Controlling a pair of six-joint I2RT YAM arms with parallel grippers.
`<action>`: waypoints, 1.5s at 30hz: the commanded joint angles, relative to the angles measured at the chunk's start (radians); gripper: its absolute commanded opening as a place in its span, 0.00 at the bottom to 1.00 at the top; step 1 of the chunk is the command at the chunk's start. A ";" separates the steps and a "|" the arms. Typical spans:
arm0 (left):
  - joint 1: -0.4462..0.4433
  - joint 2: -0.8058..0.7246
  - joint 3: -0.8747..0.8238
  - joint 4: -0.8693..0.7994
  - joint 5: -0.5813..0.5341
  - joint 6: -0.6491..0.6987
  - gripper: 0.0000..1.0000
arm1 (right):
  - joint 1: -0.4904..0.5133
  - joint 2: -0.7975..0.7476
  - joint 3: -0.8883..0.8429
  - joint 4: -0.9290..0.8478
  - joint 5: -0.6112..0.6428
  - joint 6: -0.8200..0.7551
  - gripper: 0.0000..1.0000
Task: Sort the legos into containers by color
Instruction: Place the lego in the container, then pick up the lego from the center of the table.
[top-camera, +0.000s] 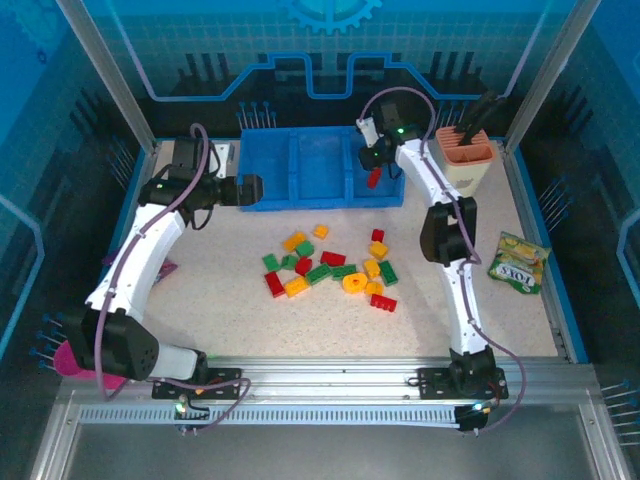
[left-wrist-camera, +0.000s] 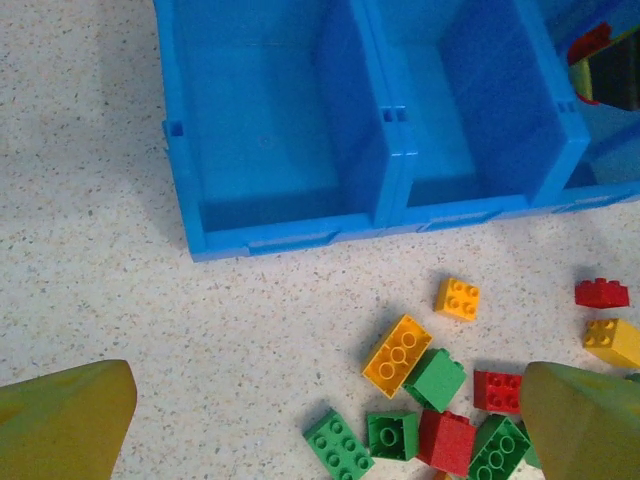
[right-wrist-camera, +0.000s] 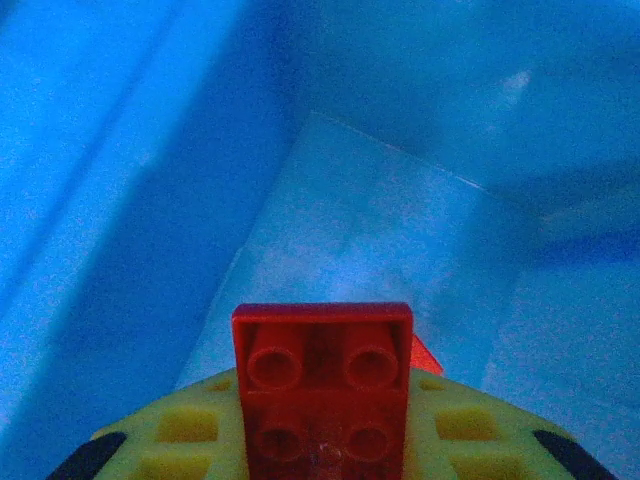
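**A:** What is the layout?

**B:** There is a speckled table (top-camera: 200, 300). The blue tray (top-camera: 300, 205), with three compartments, runs along its far side. A cream holder (top-camera: 465, 160) stands at the tray's right end, and a snack packet (top-camera: 518, 262) lies by the right edge.

**A:** And the arms?

**B:** The left arm (top-camera: 140, 260) climbs from its base along the left side and bends at the elbow. Its forearm points rightward, so the left gripper (top-camera: 250, 190) sits just beside the tray's left end. The right arm (top-camera: 455, 290) stands steeply from its base and folds at the elbow in front of the holder. From there it reaches on to the tray's right compartment.

**A:** Fingers?

**B:** In the left wrist view the two fingers (left-wrist-camera: 65, 420) sit in opposite bottom corners, spread wide, with nothing gripped. The tray (left-wrist-camera: 290, 238) lies ahead of them. The right gripper (top-camera: 372, 165) is clamped on a red brick (top-camera: 373, 179).

**A:** Where are the legos (top-camera: 330, 268)?

**B:** Most lie loose in a mid-table cluster of red, green and yellow-orange, near the tray's front wall but apart from it. The left wrist view picks out an upturned orange brick (left-wrist-camera: 397, 355) just beside a green brick (left-wrist-camera: 436, 378).

**A:** And the held one?

**B:** In the right wrist view the red brick (right-wrist-camera: 322, 385) shows four studs and rests against a yellow pad (right-wrist-camera: 185, 430). It hangs over the right compartment's blue floor.
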 joint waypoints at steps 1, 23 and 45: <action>-0.004 0.008 0.039 -0.025 -0.024 0.024 0.99 | -0.013 0.078 0.124 -0.035 -0.023 0.046 0.31; -0.004 -0.074 0.027 -0.024 0.007 -0.005 0.99 | 0.038 -0.408 -0.464 0.086 0.022 0.129 0.59; -0.004 -0.143 0.019 -0.038 -0.015 0.002 0.99 | 0.138 -0.619 -1.096 0.212 0.069 0.593 0.62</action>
